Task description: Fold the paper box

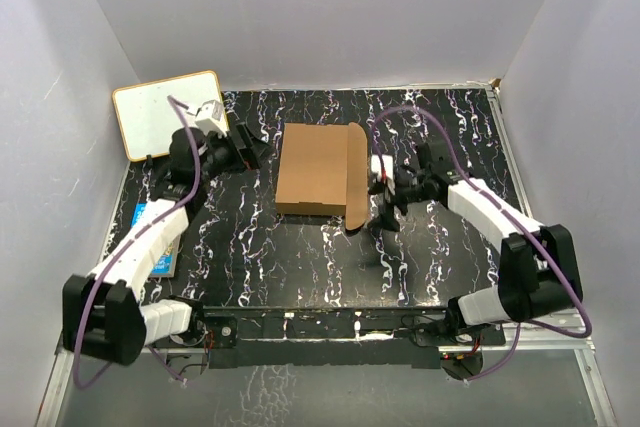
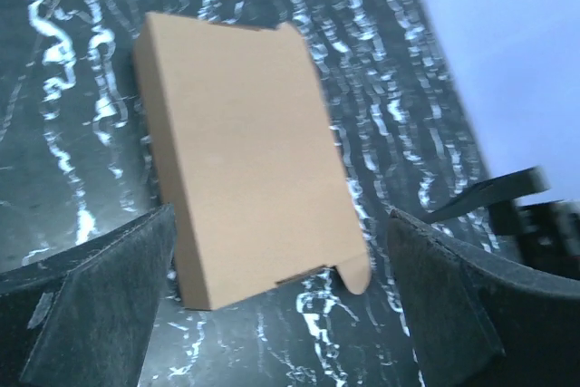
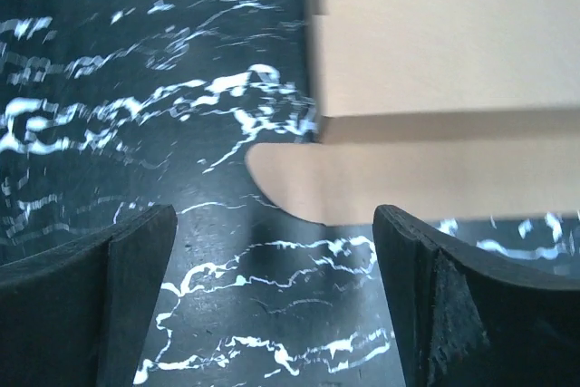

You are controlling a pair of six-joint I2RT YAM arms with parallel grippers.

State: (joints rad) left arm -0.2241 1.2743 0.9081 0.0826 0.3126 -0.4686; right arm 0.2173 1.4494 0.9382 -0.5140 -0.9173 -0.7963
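The paper box (image 1: 313, 169) is a shallow brown cardboard box lying closed on the black marbled table (image 1: 300, 257), with a rounded flap (image 1: 356, 182) sticking out along its right side. My left gripper (image 1: 248, 152) is open just left of the box and holds nothing. In the left wrist view the box (image 2: 245, 151) lies beyond the wide-apart fingers of that gripper (image 2: 281, 224). My right gripper (image 1: 384, 195) is open just right of the flap. In the right wrist view the box (image 3: 444, 33) and its flap (image 3: 399, 178) lie just ahead of the open gripper (image 3: 274, 224), untouched.
A white board with a tan frame (image 1: 166, 113) leans at the back left corner. A colourful book (image 1: 160, 239) lies at the left edge under my left arm. White walls enclose the table on three sides.
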